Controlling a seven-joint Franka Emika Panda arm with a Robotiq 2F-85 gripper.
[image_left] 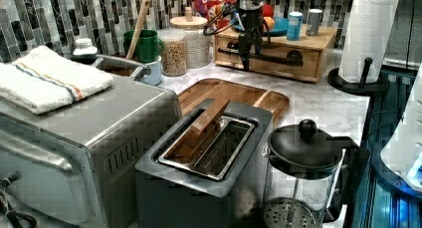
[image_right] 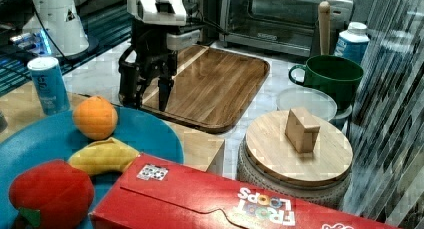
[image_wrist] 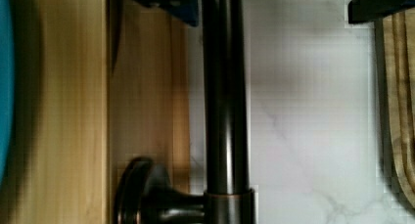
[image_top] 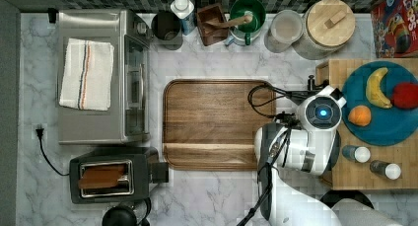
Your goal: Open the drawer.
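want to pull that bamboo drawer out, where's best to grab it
Grip the long black bar handle across the drawer front, near mid-span. It stands off the wood on end posts, leaving room behind. Come from above, as the gripper is placed, jaws straddling the bar.

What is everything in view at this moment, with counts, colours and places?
drawer: one, light wood, black bar handle, under the blue plate
walnut tray: one, dark brown, counter centre
blue plate: one, holding banana, orange, red fruit
toaster oven: one, silver, striped towel on top
toaster: one, grey
French press: one, black
green mug: one, by backsplash
wooden-lidded jar: one
cereal box: one, red
paper towel roll: one, white
gripper: one, black, open, fingers straddling the handle
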